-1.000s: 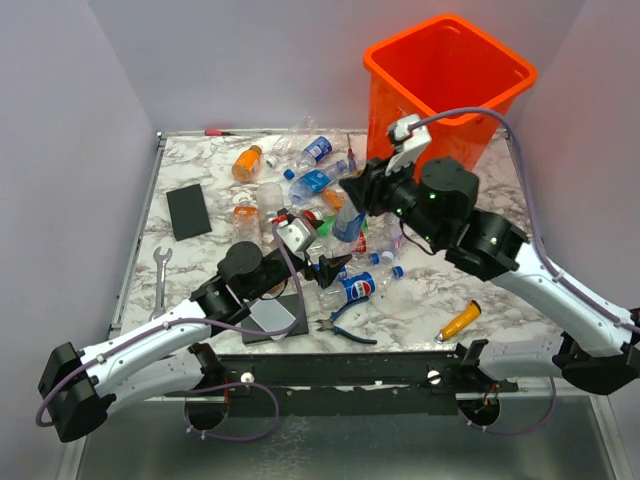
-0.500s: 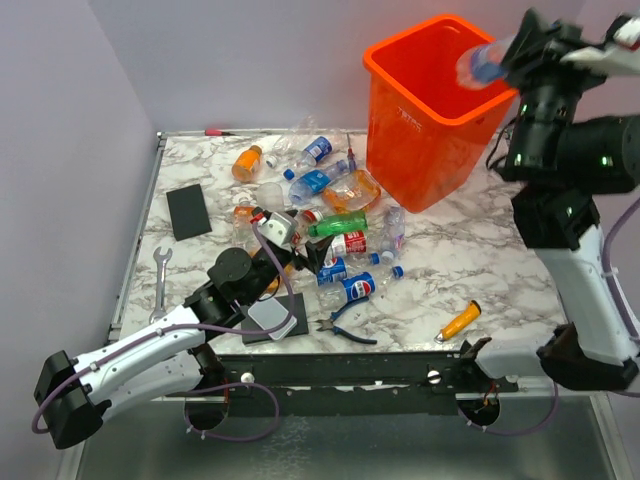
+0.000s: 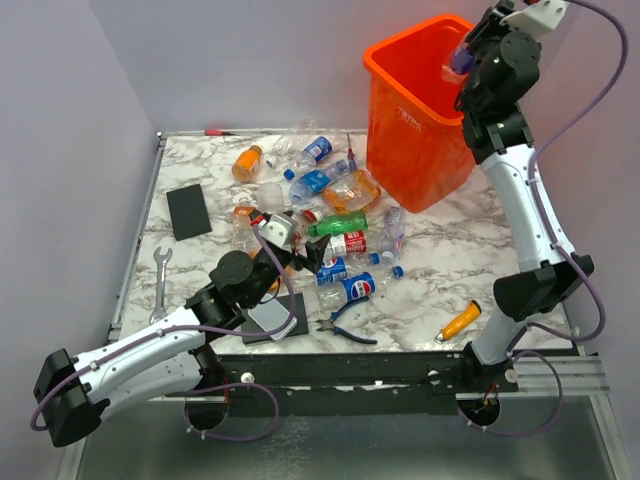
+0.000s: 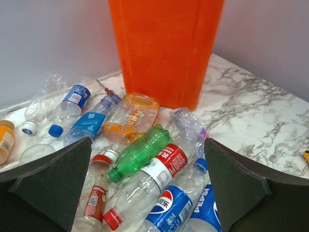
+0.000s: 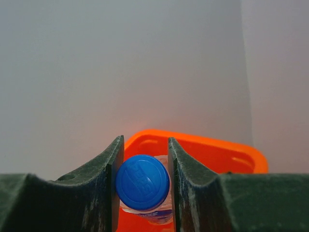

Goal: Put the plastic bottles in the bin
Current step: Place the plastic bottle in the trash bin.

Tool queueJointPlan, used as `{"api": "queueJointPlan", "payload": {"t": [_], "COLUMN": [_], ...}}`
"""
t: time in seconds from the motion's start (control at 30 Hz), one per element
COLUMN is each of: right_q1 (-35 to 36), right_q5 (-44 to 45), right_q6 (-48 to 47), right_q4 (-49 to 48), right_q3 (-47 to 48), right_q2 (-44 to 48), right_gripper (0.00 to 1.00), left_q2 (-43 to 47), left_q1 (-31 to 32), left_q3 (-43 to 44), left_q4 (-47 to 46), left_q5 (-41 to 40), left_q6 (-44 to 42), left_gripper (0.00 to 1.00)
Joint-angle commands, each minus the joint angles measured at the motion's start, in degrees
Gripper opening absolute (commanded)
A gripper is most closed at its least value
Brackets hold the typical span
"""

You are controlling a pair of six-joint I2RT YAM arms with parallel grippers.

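The orange bin (image 3: 420, 130) stands at the table's back right. My right gripper (image 3: 462, 60) is high over its right rim, shut on a clear bottle (image 3: 452, 68) with a blue cap (image 5: 142, 182). In the right wrist view the bin's opening (image 5: 217, 154) lies below the gripper (image 5: 145, 155). My left gripper (image 3: 312, 256) is open and empty, well above the pile of bottles. Between its fingers (image 4: 147, 145) lie a green bottle (image 4: 145, 152), a red-labelled bottle (image 4: 164, 166) and Pepsi bottles (image 4: 174, 208). A crushed orange bottle (image 4: 130, 118) lies near the bin's foot.
Blue-handled pliers (image 3: 345, 325) and an orange-handled screwdriver (image 3: 458, 322) lie near the front edge. A black pad (image 3: 188, 211) and a wrench (image 3: 161, 275) lie at the left. A grey block (image 3: 272, 318) sits under the left arm.
My right arm lifted the blue-capped bottle from the pile up to the bin, then swung over its rim. My left gripper drew back slightly over the pile.
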State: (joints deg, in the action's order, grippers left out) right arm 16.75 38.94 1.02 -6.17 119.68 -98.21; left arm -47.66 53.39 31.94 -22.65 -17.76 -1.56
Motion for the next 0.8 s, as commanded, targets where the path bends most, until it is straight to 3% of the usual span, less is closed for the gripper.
{"api": "queueJointPlan", "payload": {"t": [0.0, 0.07, 0.1, 0.13, 0.23, 0.33, 0.47, 0.6, 0.77], "right_q1": [-0.25, -0.71, -1.02, -1.29, -1.39, -1.41, -1.38, -1.14, 2.72], "right_q5": [-6.50, -10.49, -13.22, -15.83, -17.92, -17.15, -18.34, -22.87, -32.74], "right_q6": [8.61, 9.63, 10.22, 10.56, 11.53, 11.89, 11.77, 14.47, 17.01], "right_q4": [2.09, 4.41, 5.55, 7.50, 14.21, 17.89, 17.90, 16.90, 13.75], "right_q3": [-1.42, -1.63, -1.60, -1.25, 3.33, 6.65, 6.25, 1.87, -12.13], "right_q2": [-2.12, -3.42, -4.07, -4.57, -7.57, -8.46, -5.14, 2.20, 16.71], "right_gripper": [0.00, 0.02, 0.08, 0.17, 0.64, 0.83, 0.96, 0.97, 0.96], "left_q2": [0.49, 0.31, 0.22, 0.06, -0.46, -0.60, -0.68, -1.01, -2.13], "left_q1": [0.40, 0.40, 0.40, 0.52, 0.49, 0.56, 0.54, 0.55, 0.56], "left_q3": [-0.66, -0.58, -0.57, -0.58, -0.48, -0.39, -0.39, -0.39, -0.32], "left_q4": [-0.65, -0.57, -0.55, -0.60, -0.50, -0.29, -0.26, -0.21, -0.25], "left_q5": [-2.67, -2.80, -2.78, -2.66, -2.54, -2.88, -3.61, -3.81, -4.70], "left_q6": [-1.34, -1.35, -1.23, -1.05, -1.07, -1.38, -1.77, -1.99, -2.08], "left_gripper": [0.99, 0.99, 0.99, 0.99, 0.99, 0.99, 0.99, 0.99, 0.99]}}
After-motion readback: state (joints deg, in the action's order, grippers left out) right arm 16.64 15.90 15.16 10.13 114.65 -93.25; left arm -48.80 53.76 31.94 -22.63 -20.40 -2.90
